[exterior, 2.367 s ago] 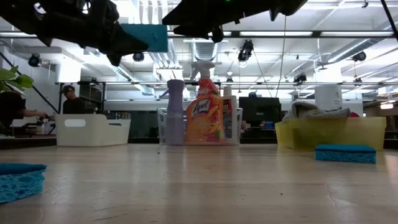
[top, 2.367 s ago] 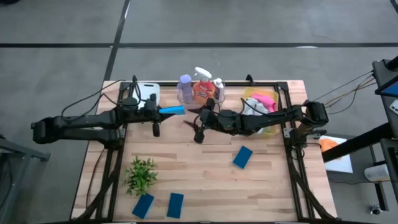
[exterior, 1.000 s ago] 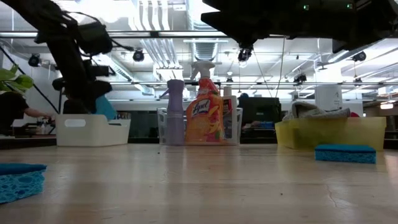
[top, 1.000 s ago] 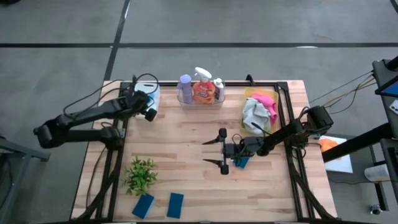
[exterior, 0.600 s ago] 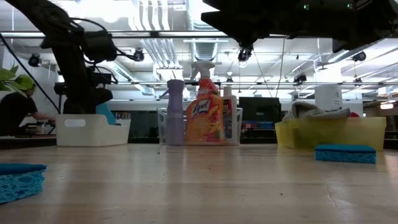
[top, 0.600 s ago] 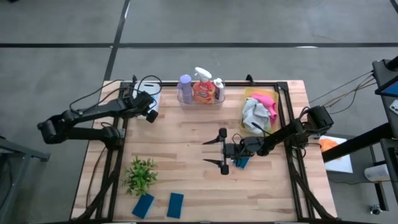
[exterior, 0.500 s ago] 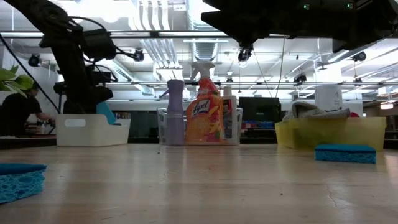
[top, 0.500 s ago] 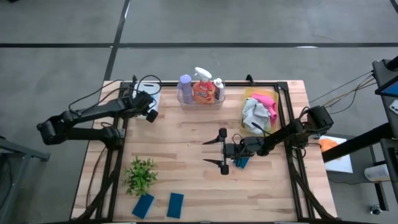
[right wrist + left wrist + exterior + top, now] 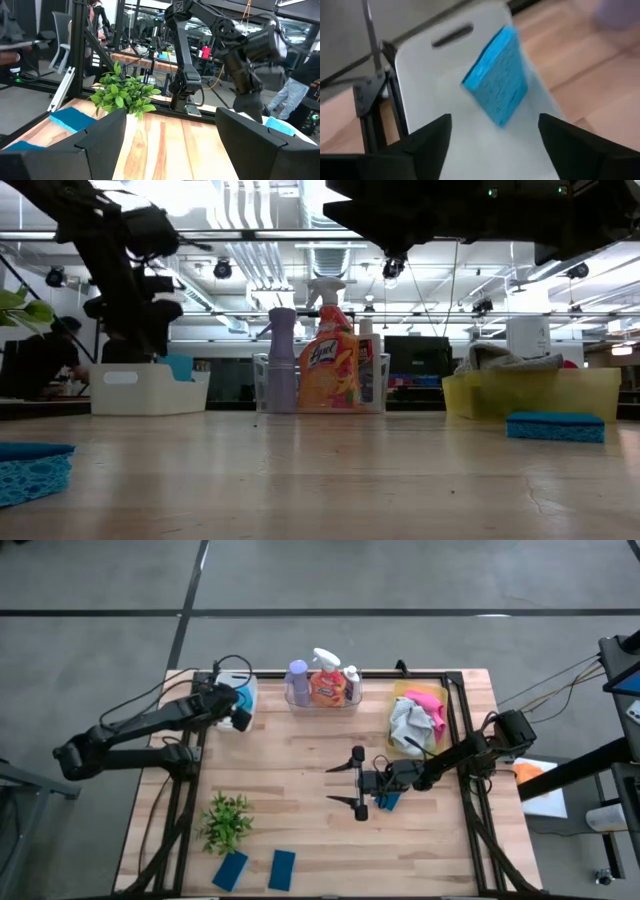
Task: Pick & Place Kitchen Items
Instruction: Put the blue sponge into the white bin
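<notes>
Blue sponge [image 9: 498,84] lying in white tray [image 9: 420,65], left gripper [image 9: 492,137] open above

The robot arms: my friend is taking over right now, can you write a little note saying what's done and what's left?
Left gripper: fingers open over the white tray; a blue sponge sits tilted inside it.
Right gripper: fingers open, mid-table over another sponge, not gripping it.
Bottles stand in the clear tray; cloths lie in the yellow tray.
Done: one sponge in the white tray.
Left: three sponges, the one under the right gripper and two at the near edge by the plant.
</notes>
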{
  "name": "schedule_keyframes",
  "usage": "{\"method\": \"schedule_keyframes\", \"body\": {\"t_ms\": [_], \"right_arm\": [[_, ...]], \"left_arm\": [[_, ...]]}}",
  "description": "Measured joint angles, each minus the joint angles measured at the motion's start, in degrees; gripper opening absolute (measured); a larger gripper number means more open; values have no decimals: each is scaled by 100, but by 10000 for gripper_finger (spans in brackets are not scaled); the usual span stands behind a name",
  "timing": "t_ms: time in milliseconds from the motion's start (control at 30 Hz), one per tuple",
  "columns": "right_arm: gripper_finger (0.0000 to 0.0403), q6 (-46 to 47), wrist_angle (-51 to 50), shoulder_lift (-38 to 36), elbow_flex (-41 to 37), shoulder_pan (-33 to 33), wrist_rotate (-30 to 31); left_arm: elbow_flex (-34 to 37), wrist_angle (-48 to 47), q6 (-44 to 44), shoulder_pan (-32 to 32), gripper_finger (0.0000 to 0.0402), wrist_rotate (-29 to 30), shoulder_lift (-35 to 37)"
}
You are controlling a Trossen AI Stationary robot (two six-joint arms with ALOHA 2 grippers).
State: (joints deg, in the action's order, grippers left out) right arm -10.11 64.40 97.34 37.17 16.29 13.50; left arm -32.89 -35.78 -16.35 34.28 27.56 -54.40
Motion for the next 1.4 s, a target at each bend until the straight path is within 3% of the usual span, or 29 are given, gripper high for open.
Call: {"method": "schedule_keyframes", "body": {"t_ms": [167, 567, 767, 1167, 1400], "right_arm": [[309, 0, -15, 0, 0, 0, 0], [309, -36, -451, 0, 2, -31, 218], [309, 278, -2283, -25, 421, -99, 538], [309, 2666, -8239, -109, 1892, 212, 532], [309, 4027, -9722, -109, 2024, 670, 434]], "left_arm": [[-89, 679, 400, -64, 321, -433, 392], [932, 4481, 1059, -731, 322, -3928, 967], [1501, 5321, 1085, -1236, 322, -4007, 962], [1754, 5728, 1460, -1961, 322, -4015, 963], [1753, 5698, 1495, -2096, 322, -4009, 963]]}}
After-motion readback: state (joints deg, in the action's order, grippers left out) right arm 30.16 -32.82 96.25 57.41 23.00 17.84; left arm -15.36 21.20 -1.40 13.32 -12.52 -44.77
